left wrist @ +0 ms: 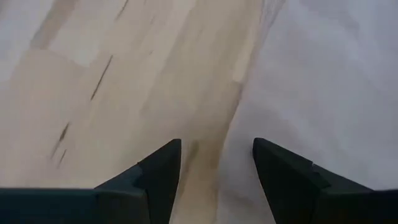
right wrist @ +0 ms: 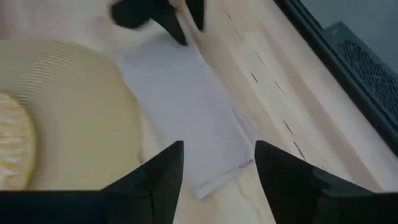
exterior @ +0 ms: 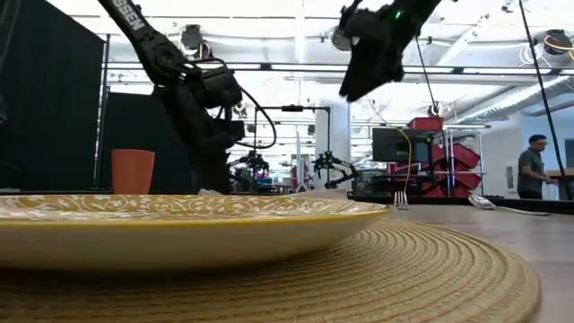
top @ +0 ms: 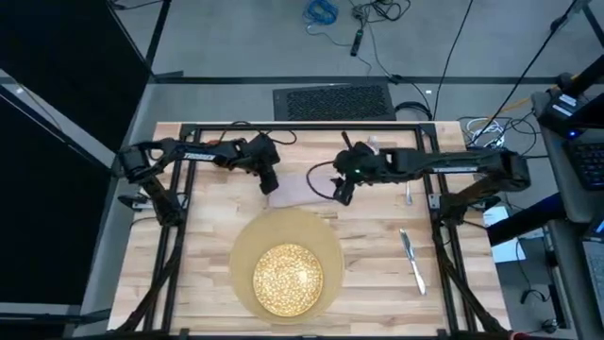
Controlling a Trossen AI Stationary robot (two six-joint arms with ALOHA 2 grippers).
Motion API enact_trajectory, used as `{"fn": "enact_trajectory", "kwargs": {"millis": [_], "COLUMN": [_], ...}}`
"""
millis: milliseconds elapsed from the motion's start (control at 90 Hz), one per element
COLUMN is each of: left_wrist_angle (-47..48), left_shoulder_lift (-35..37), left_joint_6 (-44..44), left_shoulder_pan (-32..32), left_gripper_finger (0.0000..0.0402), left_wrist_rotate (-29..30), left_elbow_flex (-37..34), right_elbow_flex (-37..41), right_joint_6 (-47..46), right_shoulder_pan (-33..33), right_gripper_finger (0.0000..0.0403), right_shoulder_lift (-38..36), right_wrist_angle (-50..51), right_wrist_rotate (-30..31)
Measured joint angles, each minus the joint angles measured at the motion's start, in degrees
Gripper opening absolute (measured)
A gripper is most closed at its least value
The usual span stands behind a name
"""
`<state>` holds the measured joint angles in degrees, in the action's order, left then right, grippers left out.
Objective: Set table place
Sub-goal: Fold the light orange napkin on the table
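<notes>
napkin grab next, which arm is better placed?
Probably left. The left gripper is down at the edge of the pinkish-grey cloth napkin, jaws open astride that edge. The right gripper hangs higher above the opposite end, jaws open.

Plate (exterior: 179, 224) cut off at left edge; fork (exterior: 401, 199) too small to make out

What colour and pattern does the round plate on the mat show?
The plate is golden-yellow with a lacy white pattern, clearest in the low view.
</notes>
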<state>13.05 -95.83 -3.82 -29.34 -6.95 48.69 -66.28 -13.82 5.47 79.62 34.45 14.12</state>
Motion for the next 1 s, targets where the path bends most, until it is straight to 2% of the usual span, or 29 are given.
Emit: {"fn": "enact_trajectory", "kwargs": {"millis": [200,878,1000], "left_wrist_angle": [-2.49,2.41,2.44], "left_shoulder_lift": [-0.29,-0.85,-0.84], "left_joint_6": [0.43,0.35,-1.20], "left_shoulder_pan": [-0.04,0.79,1.51], "left_gripper_finger": [0.0187,0.0187,0.0169], "left_wrist_rotate": [-0.40,-0.95,0.35], "left_elbow_flex": [0.02,0.02,0.02], "right_elbow_flex": [0.00,0.02,0.02], "right_joint_6": [-0.02,0.57,0.57], "right_shoulder_pan": [-1.86,-1.72,-1.72], "right_gripper_finger": [0.0183,0.0183,0.0183], "right_shoulder_lift": [-2.72,-3.13,-3.13], "right_wrist_angle": [2.04,3.50,3.49], "right_wrist_rotate": [3.90,3.99,3.99]}}
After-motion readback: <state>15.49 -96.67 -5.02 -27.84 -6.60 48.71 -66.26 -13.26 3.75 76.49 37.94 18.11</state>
